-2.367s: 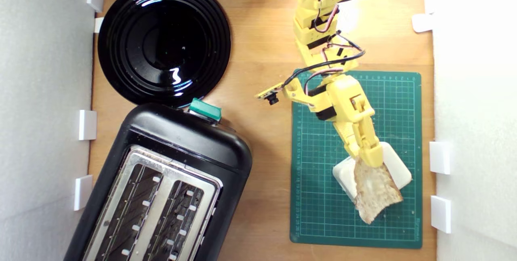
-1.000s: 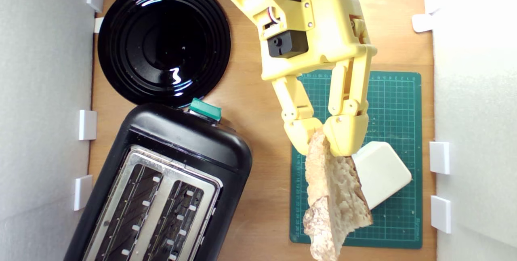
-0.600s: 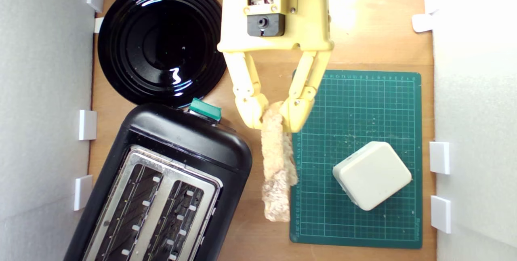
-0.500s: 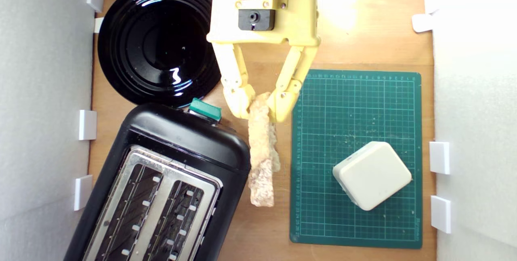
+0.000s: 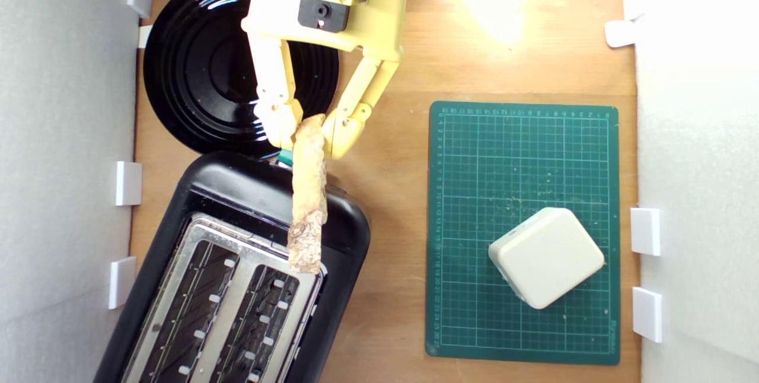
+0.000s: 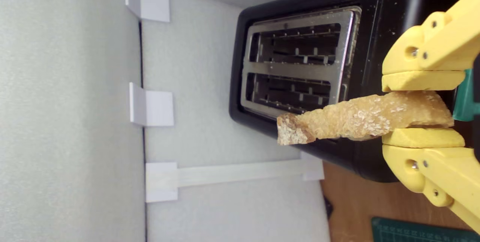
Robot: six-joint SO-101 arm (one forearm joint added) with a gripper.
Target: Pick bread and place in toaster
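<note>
My yellow gripper is shut on one end of the bread, a thin slice seen edge-on with its tan crust showing. The bread hangs in the air over the black toaster, its free end above the near corner of the silver top plate beside one slot. The teal lever peeks out just under the fingers. In the wrist view the bread is pinched between both pads of the gripper, and the toaster shows two open, empty slots beyond it.
A round glossy black plate lies behind the toaster, partly under the arm. A cream rounded-square block sits on the green cutting mat at the exterior view's right. White foam walls with white brackets line both sides.
The gripper lifted the bread off the cream block on the mat and carried it to the exterior view's left. It now hangs over the toaster's top instead of beside it.
</note>
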